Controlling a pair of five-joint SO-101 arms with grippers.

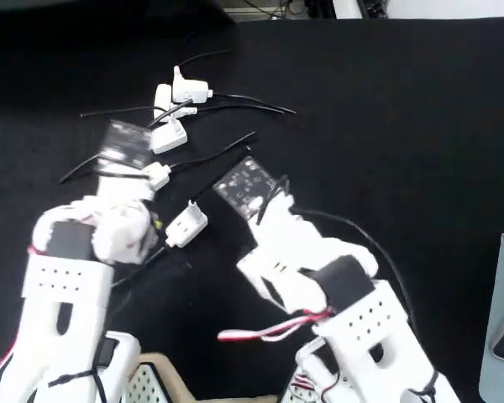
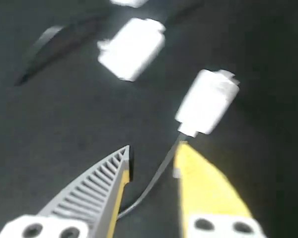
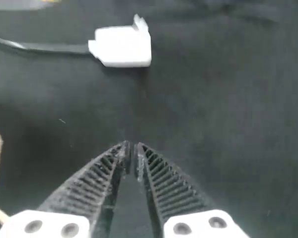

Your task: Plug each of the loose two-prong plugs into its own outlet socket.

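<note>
While the high view showed both arms [image 1: 67,277] [image 1: 336,285] leaning over the table [image 1: 420,126], your left claw [image 2: 154,148] stood open astride a plug's [image 2: 207,101] cord [image 2: 159,173]; your right claw [image 3: 131,146] was closed, empty.

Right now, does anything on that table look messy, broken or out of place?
Nothing looks broken or spilled. The white plugs lie scattered at odd angles, their black cords crossing on the table. One cord runs between the fingers of the open left end effector.
</note>
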